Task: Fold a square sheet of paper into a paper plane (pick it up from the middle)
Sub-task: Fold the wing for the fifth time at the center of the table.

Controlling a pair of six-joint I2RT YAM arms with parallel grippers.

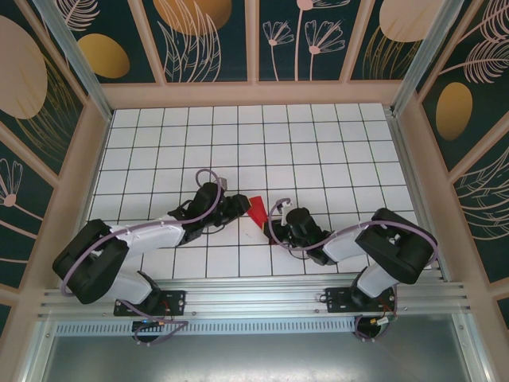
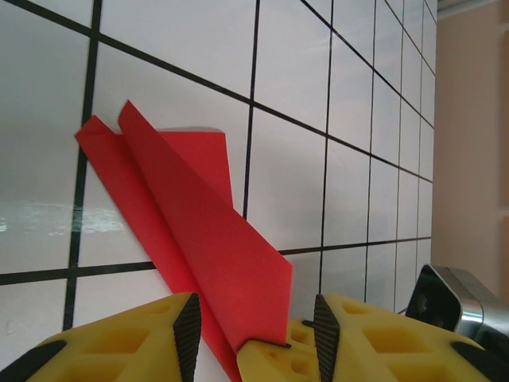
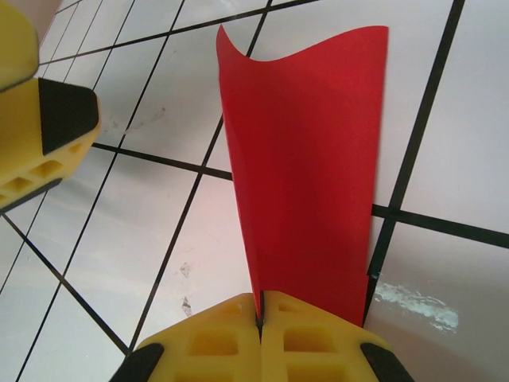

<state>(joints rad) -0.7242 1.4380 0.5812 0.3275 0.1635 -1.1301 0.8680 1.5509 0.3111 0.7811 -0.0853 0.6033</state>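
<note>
One creased red paper wedge [image 1: 257, 209]: right end effector [image 3: 260, 306] pinches it; left end effector [image 2: 256, 326] straddles it, parted.

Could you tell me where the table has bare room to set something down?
Bare: the table along the back wall, side to side. Crowded: the near middle, where the left pincer and right pincer meet at the paper.
</note>
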